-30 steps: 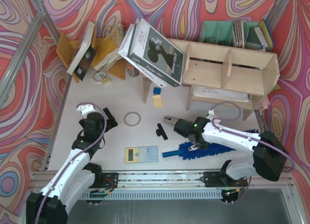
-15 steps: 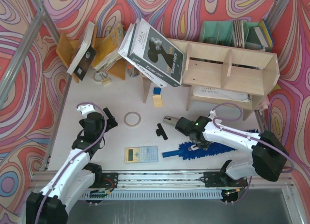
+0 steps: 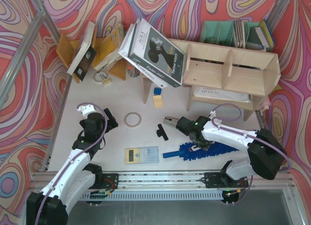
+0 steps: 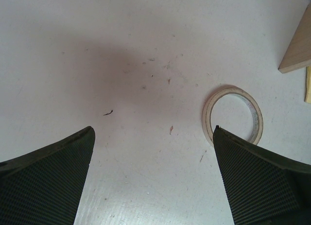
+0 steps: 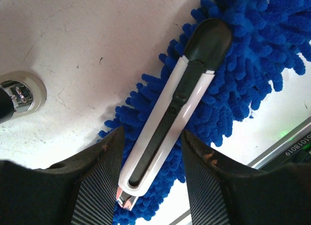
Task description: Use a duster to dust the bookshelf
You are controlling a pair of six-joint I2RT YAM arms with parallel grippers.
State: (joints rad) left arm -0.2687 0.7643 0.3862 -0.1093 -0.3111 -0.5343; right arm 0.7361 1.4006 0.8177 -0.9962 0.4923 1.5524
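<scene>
Our right claw (image 5: 151,137) hangs spread astride a white-and-black cutter (image 5: 167,118) lying on the blue duster (image 5: 252,55), which rests on the surface (image 5: 73,40) before the bookshelf (image 3: 233,72), while our left claw (image 4: 153,132) gapes beside a tape ring (image 4: 232,91).

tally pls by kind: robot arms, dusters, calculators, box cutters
arms: 2
dusters: 1
calculators: 1
box cutters: 1
total: 5
</scene>
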